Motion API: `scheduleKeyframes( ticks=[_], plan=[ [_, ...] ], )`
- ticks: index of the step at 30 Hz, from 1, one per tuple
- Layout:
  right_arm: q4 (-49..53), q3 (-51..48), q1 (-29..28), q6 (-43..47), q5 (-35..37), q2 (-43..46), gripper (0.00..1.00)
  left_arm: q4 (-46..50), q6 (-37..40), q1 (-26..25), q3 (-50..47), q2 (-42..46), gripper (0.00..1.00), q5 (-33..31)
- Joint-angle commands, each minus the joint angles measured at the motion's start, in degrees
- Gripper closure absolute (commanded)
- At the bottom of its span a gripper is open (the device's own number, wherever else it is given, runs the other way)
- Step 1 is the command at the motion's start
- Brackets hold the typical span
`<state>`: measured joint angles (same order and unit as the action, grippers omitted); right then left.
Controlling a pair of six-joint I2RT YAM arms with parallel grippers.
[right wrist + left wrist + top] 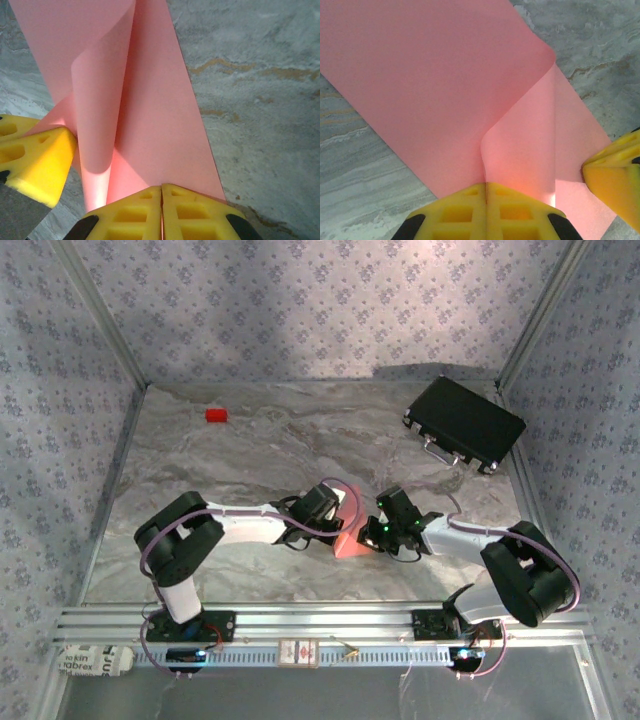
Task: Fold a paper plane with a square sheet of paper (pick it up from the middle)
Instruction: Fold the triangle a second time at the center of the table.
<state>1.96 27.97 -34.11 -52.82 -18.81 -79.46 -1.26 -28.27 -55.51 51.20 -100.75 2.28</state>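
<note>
Square sheet of paper (420, 90) curls, long axis near-to-far.

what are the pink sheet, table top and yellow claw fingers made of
Pink sheet: thin matte paper, probably; it curls softly and light glows through it.
Table top: grey veined marble look, slight sheen; stone or printed laminate, can't tell.
Left claw fingers: yellow moulded plastic, seemingly, matte with recessed pockets.

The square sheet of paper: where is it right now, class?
In the top view the paper sits front-centre on the table, curled over itself and pinched between the left gripper and the right gripper.
</note>
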Motion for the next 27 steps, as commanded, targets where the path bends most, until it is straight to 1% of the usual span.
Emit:
scheduleKeyframes(
  ticks=[1, 11, 27],
  plan=[
    [3.0, -0.4, 0.3, 1.4, 1.4, -1.3, 0.91, 0.6, 1.4, 0.3, 1.6, -0.9, 0.98, 0.9],
    [2.9, -0.4, 0.3, 1.4, 1.3, -1.4, 0.91, 0.3, 2.5, 0.6, 2.0, -1.7, 0.98, 1.6],
    [2.2, -0.1, 0.5, 1.4, 0.9, -1.0, 0.9, 1.1, 1.4, 0.7, 1.0, -2.6, 0.99, 1.3]
  ],
)
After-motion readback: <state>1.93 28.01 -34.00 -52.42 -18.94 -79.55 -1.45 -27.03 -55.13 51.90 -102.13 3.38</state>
